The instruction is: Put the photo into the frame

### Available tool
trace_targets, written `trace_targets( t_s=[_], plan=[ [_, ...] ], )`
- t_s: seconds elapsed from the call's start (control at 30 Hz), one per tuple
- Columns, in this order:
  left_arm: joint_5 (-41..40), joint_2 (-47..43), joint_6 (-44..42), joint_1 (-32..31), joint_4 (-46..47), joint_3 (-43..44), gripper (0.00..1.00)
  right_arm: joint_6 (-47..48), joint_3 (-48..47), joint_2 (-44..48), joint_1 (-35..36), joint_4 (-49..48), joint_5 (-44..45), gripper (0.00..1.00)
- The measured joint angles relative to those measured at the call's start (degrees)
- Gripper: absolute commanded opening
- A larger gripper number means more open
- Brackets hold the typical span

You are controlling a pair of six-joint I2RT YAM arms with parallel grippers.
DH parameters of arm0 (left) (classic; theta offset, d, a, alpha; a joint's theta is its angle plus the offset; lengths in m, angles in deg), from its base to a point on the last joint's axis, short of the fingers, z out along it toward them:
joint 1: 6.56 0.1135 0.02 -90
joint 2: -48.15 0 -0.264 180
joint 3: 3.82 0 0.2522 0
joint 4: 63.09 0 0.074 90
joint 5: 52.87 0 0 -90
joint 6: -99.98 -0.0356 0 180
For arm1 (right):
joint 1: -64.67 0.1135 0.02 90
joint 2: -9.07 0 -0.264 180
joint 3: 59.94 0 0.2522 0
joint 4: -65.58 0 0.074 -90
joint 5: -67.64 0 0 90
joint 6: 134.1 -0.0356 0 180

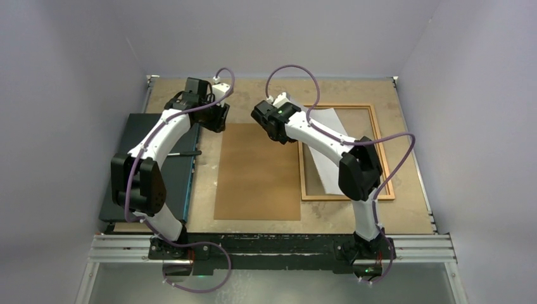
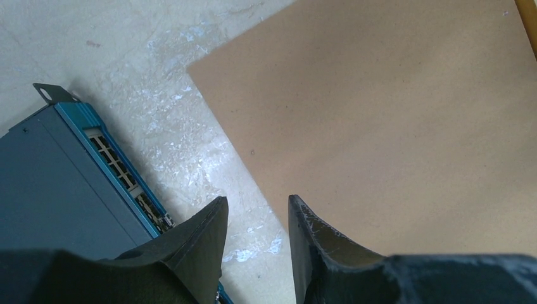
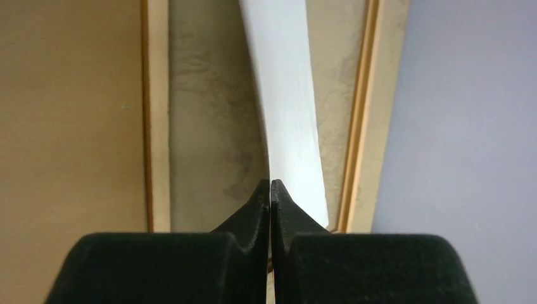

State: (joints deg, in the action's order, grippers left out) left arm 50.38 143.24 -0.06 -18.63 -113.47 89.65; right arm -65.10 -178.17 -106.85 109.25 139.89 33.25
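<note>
One photo (image 3: pixel 288 95), white back showing, raised and bowed, print side out of sight. Pinched at one edge by the right pincer (image 3: pixel 270 187), fingers clenched tip to tip on the sheet. Hangs over the opening of the one frame (image 1: pixel 345 106), between its two long rails, not flat on the pane. Frame flat on the tabletop (image 1: pixel 408 212), toward 3 o'clock from the middle in the overhead view, long sides running 12 to 6.

Right arm: up from its base at 5 o'clock, elbow bent above the frame's near half, forearm reaching toward 10 o'clock across the sheet, wrist just past the frame's left rail near the far end.

One plain brown backing board (image 1: pixel 256 171) flat at the middle, just beside the frame's left rail. Gap, if any, too thin to tell.

Left arm: arched from its base at 7 o'clock, elbow out toward 9 o'clock, forearm sweeping to 11 o'clock. Left pincer (image 2: pixel 256 206) released, fingers spread, nothing between them. Hovers above the board's left edge near its far corner. One dark flat box (image 2: pixel 44 190), blue-edged, at 9 o'clock under the left arm, apart from the board across a strip of bare tabletop. Two arms, two pincers in all.
</note>
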Motion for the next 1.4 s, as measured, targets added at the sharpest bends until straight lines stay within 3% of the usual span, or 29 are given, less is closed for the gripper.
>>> trace_targets(
  t_s=[0.37,0.8,1.4],
  plan=[
    [0.0,0.0,0.0,0.0,0.1,-0.9,0.38,-3.3,0.3,-0.6,-0.1,-4.6,-6.9,0.03],
    [0.0,-0.1,0.0,0.0,0.5,-2.7,0.36,-5.0,7.2,-1.3,-7.0,-11.7,-7.6,0.02],
    [0.3,-0.2,0.0,0.0,1.5,-4.6,0.36,-6.0,8.7,-0.9,-11.0,-17.9,-6.6,0.02]
  ],
)
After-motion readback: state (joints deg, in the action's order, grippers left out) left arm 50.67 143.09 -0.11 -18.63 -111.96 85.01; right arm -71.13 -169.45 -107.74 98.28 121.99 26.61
